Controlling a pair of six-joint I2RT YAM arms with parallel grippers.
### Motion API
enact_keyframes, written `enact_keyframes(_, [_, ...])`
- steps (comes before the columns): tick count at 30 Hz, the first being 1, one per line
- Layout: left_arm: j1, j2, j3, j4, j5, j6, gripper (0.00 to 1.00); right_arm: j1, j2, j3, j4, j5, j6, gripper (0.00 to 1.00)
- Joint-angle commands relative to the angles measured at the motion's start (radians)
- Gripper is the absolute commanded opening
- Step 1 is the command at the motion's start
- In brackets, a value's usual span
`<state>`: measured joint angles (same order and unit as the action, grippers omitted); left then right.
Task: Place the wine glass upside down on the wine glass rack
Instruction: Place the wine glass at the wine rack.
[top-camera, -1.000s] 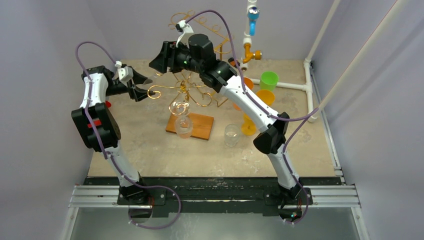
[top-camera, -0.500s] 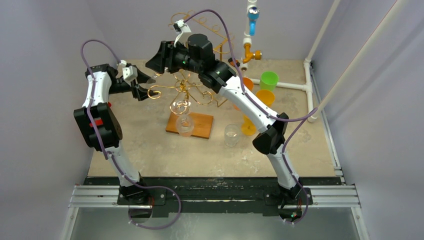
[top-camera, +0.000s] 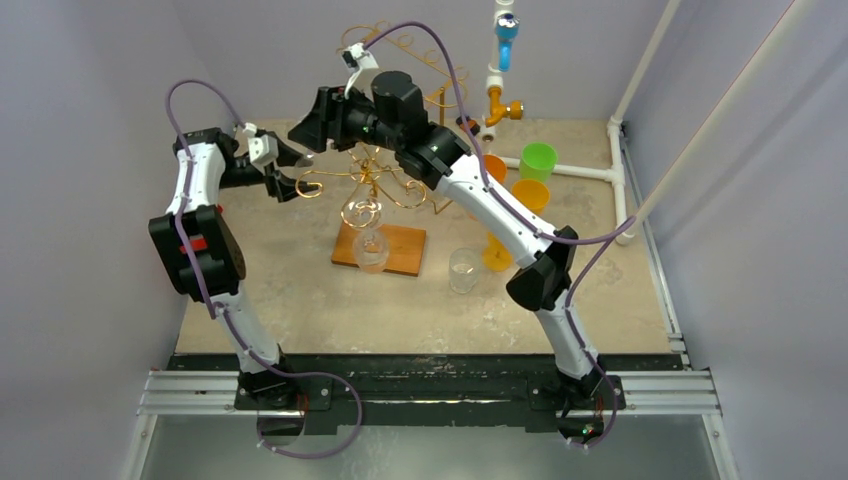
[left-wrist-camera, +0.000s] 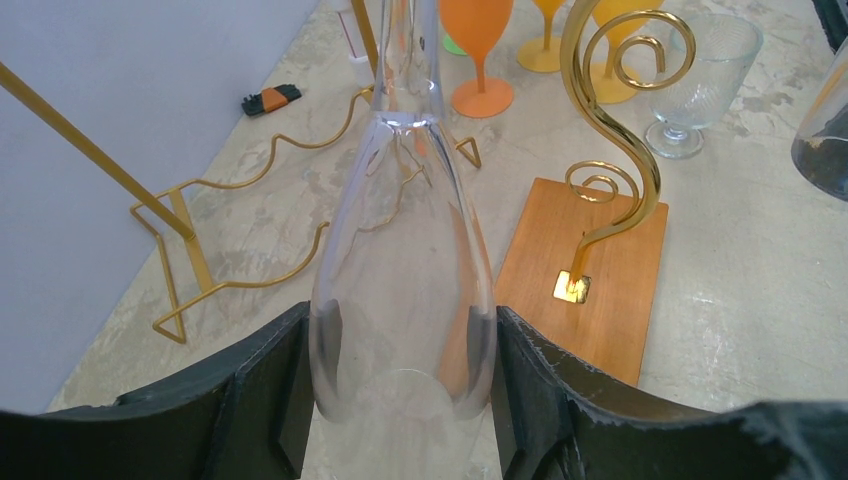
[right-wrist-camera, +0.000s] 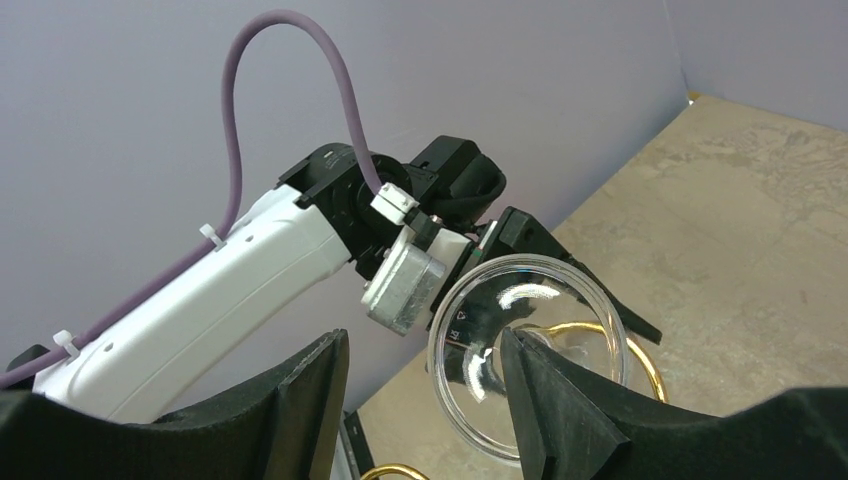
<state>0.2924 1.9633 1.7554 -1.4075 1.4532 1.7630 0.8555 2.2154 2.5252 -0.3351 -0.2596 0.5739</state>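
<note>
My left gripper (left-wrist-camera: 400, 320) is shut on the bowl of a clear wine glass (left-wrist-camera: 405, 250), whose stem points away from the wrist. In the top view the left gripper (top-camera: 287, 170) is just left of the gold scroll rack (top-camera: 375, 185) on its wooden base (top-camera: 400, 252). The rack's scroll (left-wrist-camera: 620, 90) and base (left-wrist-camera: 595, 270) lie right of the held glass. My right gripper (right-wrist-camera: 425, 340) is open and empty. The glass's round foot (right-wrist-camera: 560, 300) sits just beyond its right finger. The right gripper (top-camera: 300, 130) hovers above the left one.
Another clear glass (top-camera: 368, 245) hangs on the rack. A clear tumbler (top-camera: 462, 268), orange glasses (top-camera: 530, 195) and a green cup (top-camera: 537, 160) stand right of it. A gold wire stand (left-wrist-camera: 230, 230) lies by the back wall. White pipes (top-camera: 560, 170) run at the back right.
My left gripper has shifted a little right toward the rack with the glass. My right gripper has moved slightly left above it.
</note>
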Motion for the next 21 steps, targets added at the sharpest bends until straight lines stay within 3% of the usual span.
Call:
enact_keyframes(1, [-0.034, -0.068, 0.004, -0.018, 0.138, 0.079, 0.00, 0.026, -0.051, -0.052, -0.049, -0.037, -0.022, 0.66])
enact_keyframes(21, [-0.071, -0.080, -0.051, -0.021, 0.136, 0.120, 0.00, 0.027, -0.163, -0.211, -0.030, -0.010, -0.053, 0.66])
